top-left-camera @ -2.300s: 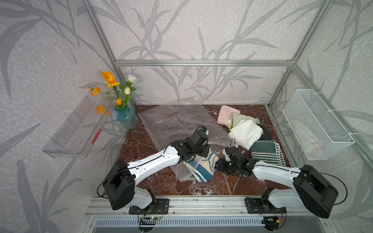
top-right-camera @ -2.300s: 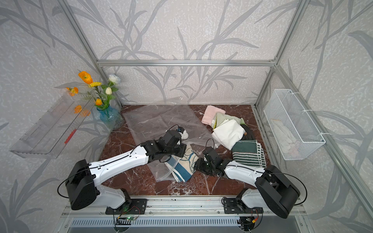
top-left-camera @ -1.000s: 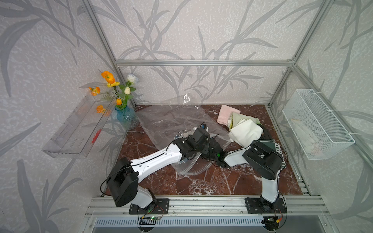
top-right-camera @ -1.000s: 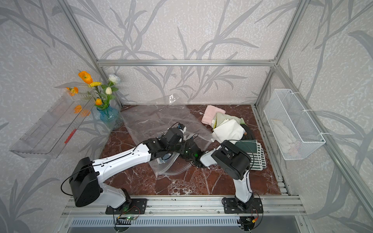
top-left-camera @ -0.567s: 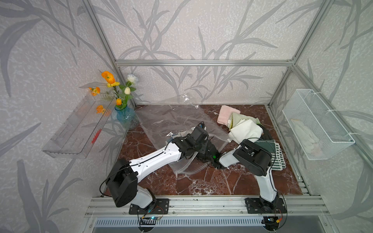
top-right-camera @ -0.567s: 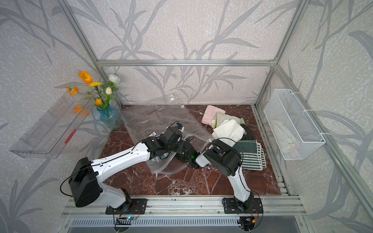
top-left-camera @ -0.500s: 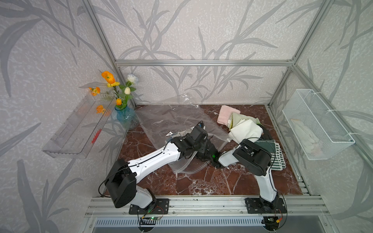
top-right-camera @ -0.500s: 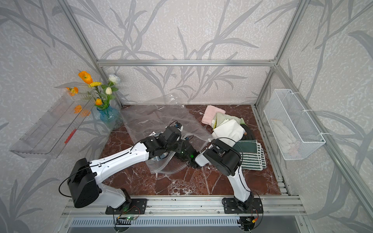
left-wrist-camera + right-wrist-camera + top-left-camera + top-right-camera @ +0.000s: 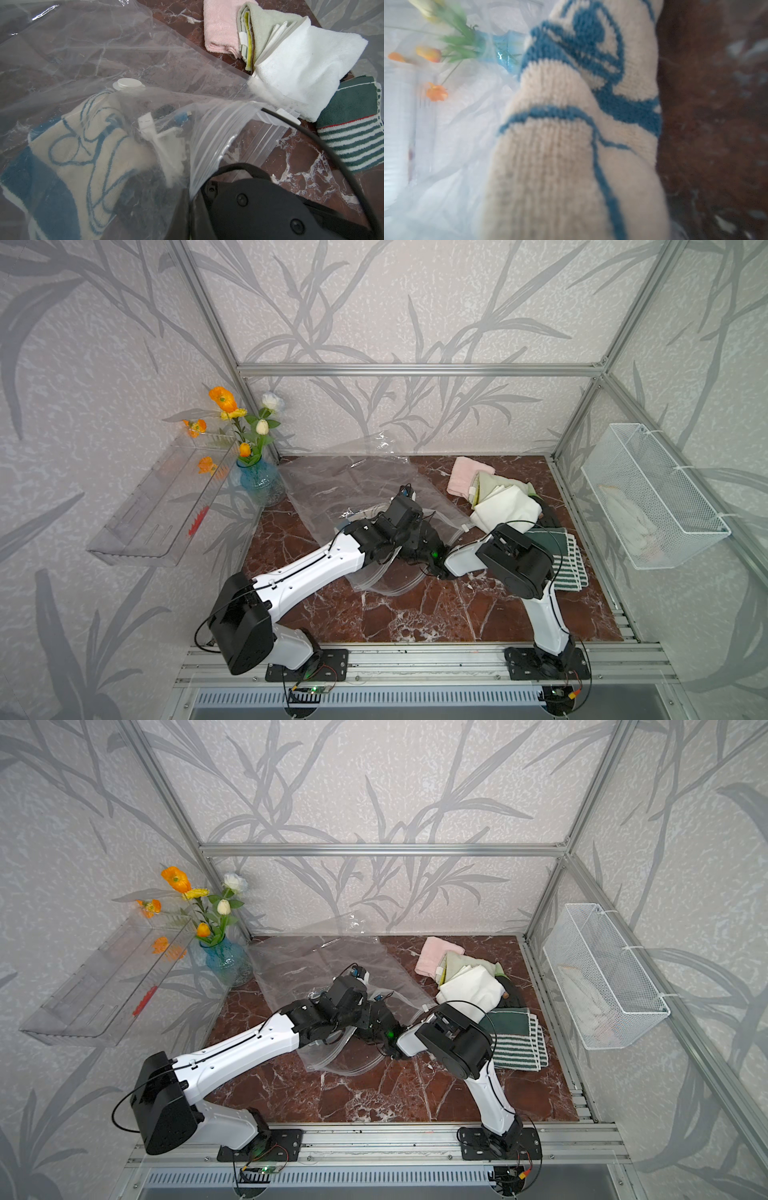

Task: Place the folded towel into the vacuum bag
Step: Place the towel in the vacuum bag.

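Two arms work over one marble table (image 9: pixel 415 614). There is one clear bag (image 9: pixel 345 489) with one round white valve (image 9: pixel 128 84) and one ribbed zip strip (image 9: pixel 218 133) along its mouth. Five towels are in view. One cream towel (image 9: pixel 79 145) with blue lines is the task's own; the other four form a pile just beside the bag's mouth: a pink towel (image 9: pixel 469 475), a pale green towel (image 9: pixel 492 485), a white towel (image 9: pixel 507 508) and a dark green striped towel (image 9: pixel 565 560). One blue vase (image 9: pixel 259 483) of flowers stands at the bag's far corner, with one clear shelf (image 9: pixel 153 510) and one wire basket (image 9: pixel 656 497) on the side walls. A small white tag (image 9: pixel 242 38) sits on the pale green towel's edge, and nothing on it can be read. The cream towel lies inside the bag, past the zip strip and just short of the valve, seen through the plastic. The left gripper (image 9: pixel 190 199) is pressed together on the bag's upper lip and holds the mouth raised off the table. The right gripper (image 9: pixel 158 133) reaches in through the mouth and sits against the towel's near end. Its wrist view is filled by the knit, and the film blurs it, but its jaws grip the towel.
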Robot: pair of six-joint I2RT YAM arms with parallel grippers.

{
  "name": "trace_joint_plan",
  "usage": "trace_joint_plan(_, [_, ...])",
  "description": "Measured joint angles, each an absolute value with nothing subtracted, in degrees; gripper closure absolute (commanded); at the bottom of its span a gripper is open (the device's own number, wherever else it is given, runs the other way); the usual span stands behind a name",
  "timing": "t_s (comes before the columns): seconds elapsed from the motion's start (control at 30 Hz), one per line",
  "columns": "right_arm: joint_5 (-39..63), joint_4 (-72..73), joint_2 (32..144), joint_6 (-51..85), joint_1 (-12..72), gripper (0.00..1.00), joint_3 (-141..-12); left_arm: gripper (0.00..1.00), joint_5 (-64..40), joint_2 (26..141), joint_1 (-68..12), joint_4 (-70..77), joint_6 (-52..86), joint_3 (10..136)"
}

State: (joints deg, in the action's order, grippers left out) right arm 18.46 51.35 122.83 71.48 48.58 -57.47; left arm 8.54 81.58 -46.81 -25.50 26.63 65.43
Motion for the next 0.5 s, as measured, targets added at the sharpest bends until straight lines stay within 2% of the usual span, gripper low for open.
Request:
trace_joint_plan(0.27, [18.5,54.7,120.5,72.1,47.2,0.92,-46.7,1.00,7.2,79.7,-49.3,-25.4,26.5,67.1])
trace_joint_plan(0.5, [18.0,55.2,120.5,72.4,47.2,0.95,-46.6,1.00,7.1,79.7,-48.7,-25.6,25.9,71.8])
